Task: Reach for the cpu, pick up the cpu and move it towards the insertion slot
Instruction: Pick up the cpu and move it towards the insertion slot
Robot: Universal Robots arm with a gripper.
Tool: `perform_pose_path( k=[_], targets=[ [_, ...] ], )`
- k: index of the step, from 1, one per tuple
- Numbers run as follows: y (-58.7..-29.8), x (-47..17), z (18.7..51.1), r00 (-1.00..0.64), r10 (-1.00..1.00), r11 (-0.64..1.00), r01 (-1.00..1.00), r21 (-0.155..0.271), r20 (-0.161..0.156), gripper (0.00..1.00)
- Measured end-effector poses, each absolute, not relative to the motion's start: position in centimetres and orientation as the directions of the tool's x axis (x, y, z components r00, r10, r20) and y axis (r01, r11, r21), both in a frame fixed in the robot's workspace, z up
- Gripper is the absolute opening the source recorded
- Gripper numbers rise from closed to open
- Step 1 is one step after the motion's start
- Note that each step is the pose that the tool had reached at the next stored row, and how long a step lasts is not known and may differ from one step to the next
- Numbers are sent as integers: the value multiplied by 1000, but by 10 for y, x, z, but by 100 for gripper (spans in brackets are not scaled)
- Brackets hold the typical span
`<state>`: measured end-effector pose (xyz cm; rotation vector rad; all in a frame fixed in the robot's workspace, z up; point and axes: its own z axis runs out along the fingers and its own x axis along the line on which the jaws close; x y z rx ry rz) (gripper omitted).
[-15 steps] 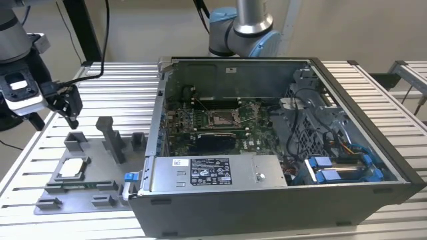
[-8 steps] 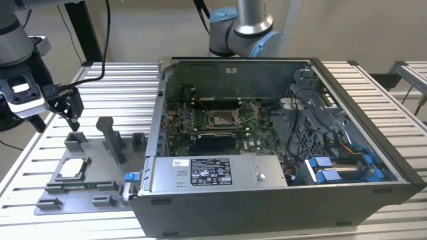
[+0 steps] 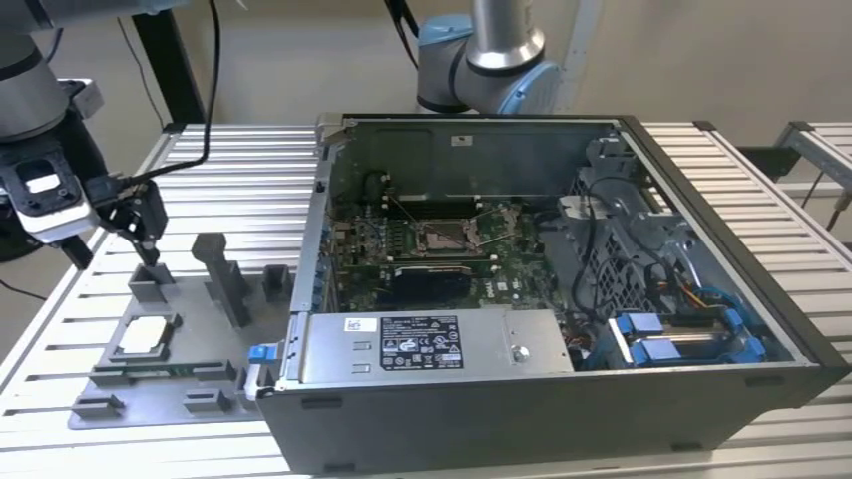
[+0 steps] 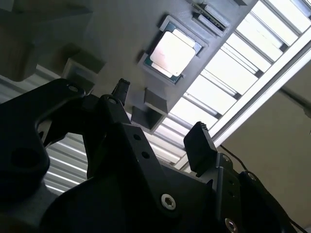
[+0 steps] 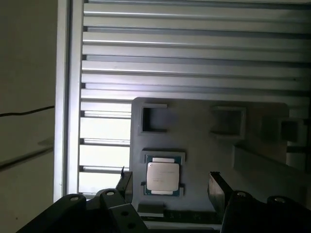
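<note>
**My gripper point(image 3: 142, 242) open, aimed downward**

My arm point(image 3: 34, 90) stands at the exterior view's left, its wrist turned down. In both wrist views my two black fingers point(image 5: 217, 187) are spread wide apart, tips forward.

open air above cpu point(image 3: 144, 336), upright fixture blocks point(image 3: 223, 280) nearby

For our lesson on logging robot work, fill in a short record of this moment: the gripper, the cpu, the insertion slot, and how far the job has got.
gripper: open, empty, hanging above the fixture plate, apart from the cpu
cpu: lying flat in its recess on the fixture plate, outside the computer case
insertion slot: on the green board inside the open computer case, to the exterior view's right of the fixture plate
progress: cpu not yet picked up
</note>
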<state>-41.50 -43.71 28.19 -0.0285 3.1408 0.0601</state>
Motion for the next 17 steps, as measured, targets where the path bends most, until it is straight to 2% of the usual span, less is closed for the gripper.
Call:
perform_pose_path(
  k=[17],
  targets=[
    [-445, -416, 265, -1000, -17, 999, -17, 38, 0, 100]
  ],
)
